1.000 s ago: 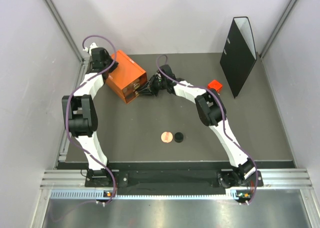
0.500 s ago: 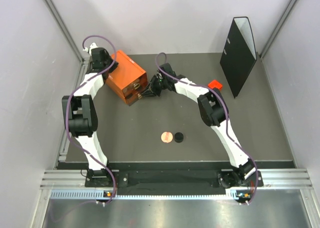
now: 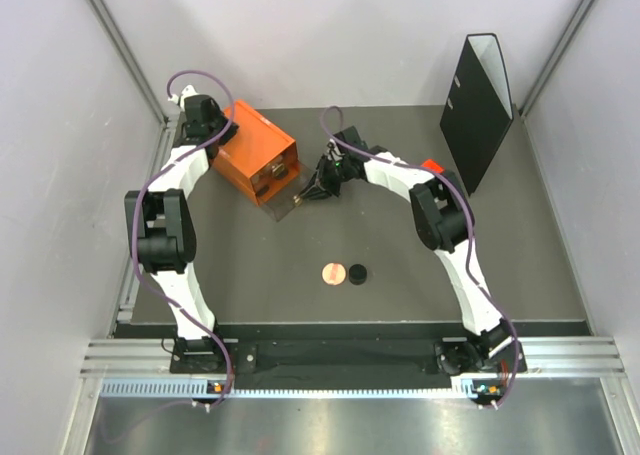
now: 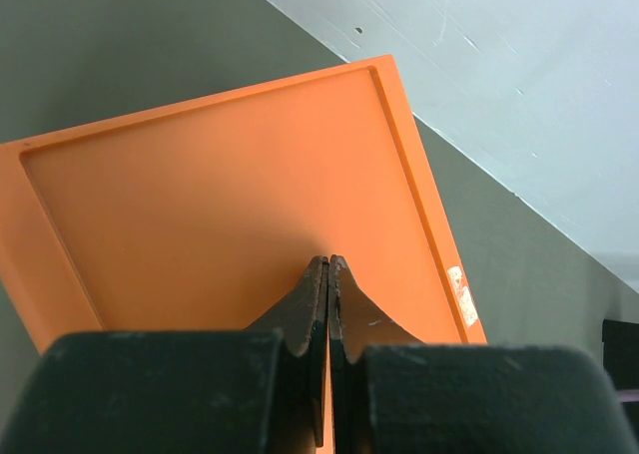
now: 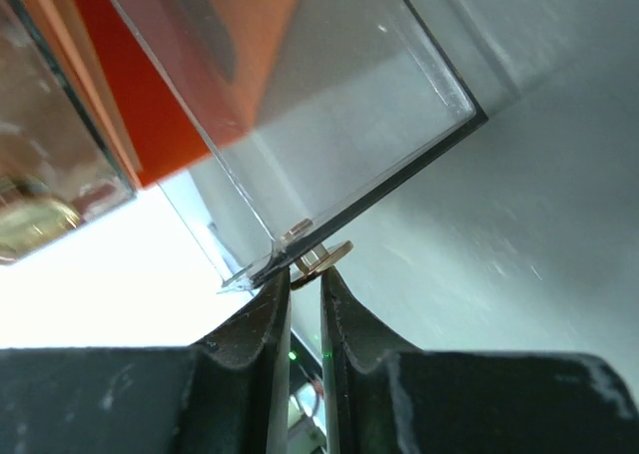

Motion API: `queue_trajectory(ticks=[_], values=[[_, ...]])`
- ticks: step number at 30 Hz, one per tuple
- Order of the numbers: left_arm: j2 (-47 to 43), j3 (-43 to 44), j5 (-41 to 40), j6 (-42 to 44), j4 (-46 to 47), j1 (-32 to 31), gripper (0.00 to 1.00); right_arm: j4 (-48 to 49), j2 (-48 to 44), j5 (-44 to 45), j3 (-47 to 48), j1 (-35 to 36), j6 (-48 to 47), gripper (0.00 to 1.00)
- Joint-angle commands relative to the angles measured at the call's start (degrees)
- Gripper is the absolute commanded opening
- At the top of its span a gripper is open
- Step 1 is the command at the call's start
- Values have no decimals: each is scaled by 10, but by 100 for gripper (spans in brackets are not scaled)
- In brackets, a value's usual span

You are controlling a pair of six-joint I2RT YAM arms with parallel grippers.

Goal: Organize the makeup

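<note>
Left wrist: left hand [image 4: 328, 264], shut and empty, presses its tips on the box [image 4: 230, 205], probably bracing it. Right hand [image 5: 305, 279] pinches the knob [image 5: 319, 256] of the drawer [image 5: 329, 95], which is part-way out. Pink disc [image 3: 331, 272] and black disc [image 3: 357, 272] lie mid-counter [image 3: 500, 265], unstowed.

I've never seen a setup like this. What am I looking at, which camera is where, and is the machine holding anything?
It is a robot: a left arm and a right arm bolted at the near edge of a table. The wide picture looks down from above; the other two come from a camera on each wrist. The left end effector is shut, over the top of an orange drawer box. The right end effector pinches the drawer knob of its clear drawer, which stands partly out. On the table lie a pink disc, a black disc and a red cube; a black file holder stands at the back right.
</note>
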Motion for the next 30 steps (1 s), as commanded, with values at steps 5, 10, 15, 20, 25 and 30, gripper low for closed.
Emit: queue_trajectory(ticks=[5, 10, 15, 20, 25, 30], values=[[63, -39, -24, 29, -163, 2, 0, -84, -59, 53, -72, -21, -97, 8], [62, -38, -23, 30, -163, 3, 0, -111, -73, 48, -31, -21, -126, 41], [63, -34, -23, 33, -164, 2, 0, -206, -94, 76, 26, -22, -199, 60], [64, -32, -21, 34, -167, 3, 0, -337, -131, 167, 51, -21, -335, 64], [65, -31, -24, 41, -172, 3, 0, -398, -189, 272, -29, 1, -435, 72], [61, -35, -26, 43, -176, 2, 0, -433, -229, 343, -57, 57, -480, 80]])
